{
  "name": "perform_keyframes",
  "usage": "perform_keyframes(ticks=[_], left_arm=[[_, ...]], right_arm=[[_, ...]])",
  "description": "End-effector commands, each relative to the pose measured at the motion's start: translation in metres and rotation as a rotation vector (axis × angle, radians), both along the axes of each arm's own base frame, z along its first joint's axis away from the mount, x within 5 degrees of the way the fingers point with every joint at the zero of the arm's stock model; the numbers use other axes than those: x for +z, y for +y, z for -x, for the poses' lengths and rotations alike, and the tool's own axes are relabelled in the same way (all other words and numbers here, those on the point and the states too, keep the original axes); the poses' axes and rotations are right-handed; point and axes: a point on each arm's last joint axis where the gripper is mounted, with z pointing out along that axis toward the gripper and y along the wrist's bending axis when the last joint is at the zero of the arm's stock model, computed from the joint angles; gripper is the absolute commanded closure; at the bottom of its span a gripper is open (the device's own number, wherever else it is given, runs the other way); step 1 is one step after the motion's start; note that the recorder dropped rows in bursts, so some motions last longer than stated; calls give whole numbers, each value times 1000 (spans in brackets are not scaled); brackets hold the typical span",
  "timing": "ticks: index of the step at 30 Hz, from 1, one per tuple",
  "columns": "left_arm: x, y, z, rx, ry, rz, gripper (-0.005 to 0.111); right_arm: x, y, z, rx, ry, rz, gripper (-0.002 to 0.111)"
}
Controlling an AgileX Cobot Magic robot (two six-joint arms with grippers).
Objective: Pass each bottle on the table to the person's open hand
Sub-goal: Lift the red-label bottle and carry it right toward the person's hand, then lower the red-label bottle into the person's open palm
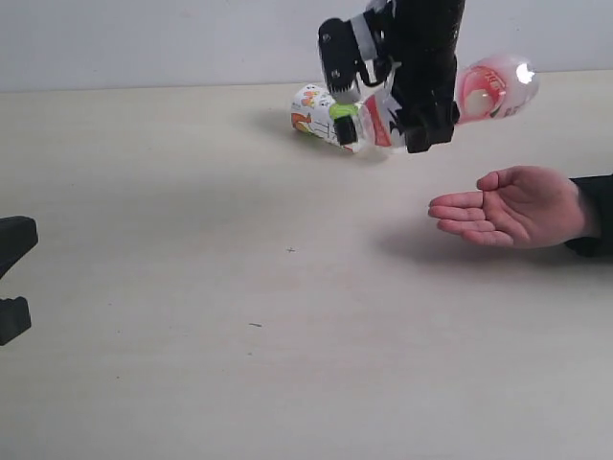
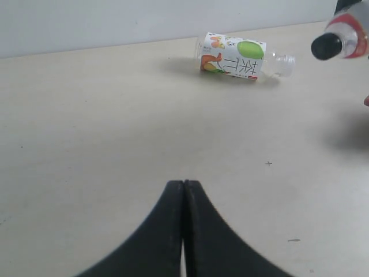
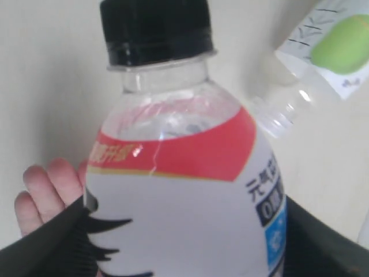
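- The right claw (image 3: pixel 187 219) is clamped on the body of a red-and-white bottle (image 1: pixel 493 88) with a black cap (image 3: pixel 154 26). Its dark fingers (image 3: pixel 55 245) press on either side of the label.
- That bottle hangs in the air over the far part of the table (image 1: pixel 192 287). It is turned on its side, its base pointing right and its cap pointing left.
- An open hand (image 1: pixel 512 206) waits on the right side, palm up and fingers pointing left. It is nearer than the held bottle and lower; the two are apart.
- In the right wrist view a few fingertips (image 3: pixel 43 196) of that hand show past the bottle's side.
- A dark sleeve (image 1: pixel 596 216) covers the wrist at the right edge.
- A second bottle (image 2: pixel 233 57), white with a green apple on its label, lies on its side on the far part of the table. Its clear neck (image 2: pixel 282 60) points right (whether it has a cap I cannot tell).
- In the exterior view the right arm partly hides this lying bottle, and the held bottle's cap end overlaps it.
- The left claw (image 2: pixel 183 184) is pressed together with nothing between its fingers. It hangs in the air at the near left of the table, well apart from both bottles.
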Motion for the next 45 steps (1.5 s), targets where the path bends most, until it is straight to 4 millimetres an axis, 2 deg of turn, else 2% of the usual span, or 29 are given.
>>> perform_keyframes(ticks=[1,5,10,13,19,23,28,31,33,37,43,45], left_arm=[[-1,1,1,8,3,11,107],[-1,1,1,8,3,11,107],[-1,1,1,8,3,11,107],[-1,1,1,8,3,11,107],[-1,1,1,8,3,11,107],[-1,1,1,8,3,11,107],[-1,1,1,8,3,11,107],[-1,1,1,8,3,11,107],[-1,1,1,8,3,11,107],[-1,1,1,8,3,11,107],[-1,1,1,8,3,11,107],[-1,1,1,8,3,11,107]], right_arm=[[34,-5,10,-179,-66,-100,108],[60,-11,19,-380,-114,-206,108],[79,-21,23,-664,-198,-297,108],[85,-24,25,-789,-215,-351,108],[94,-24,32,-919,-177,-444,108],[92,-28,41,-989,-150,-459,108],[82,-49,56,-1130,-146,-433,108],[76,-66,52,-1266,-129,-443,108],[64,-76,47,-1330,-69,-431,108],[39,-86,42,-1399,-57,-350,108],[4,-96,53,-1459,-19,-226,108],[-7,-95,53,-1462,-23,-262,108]])
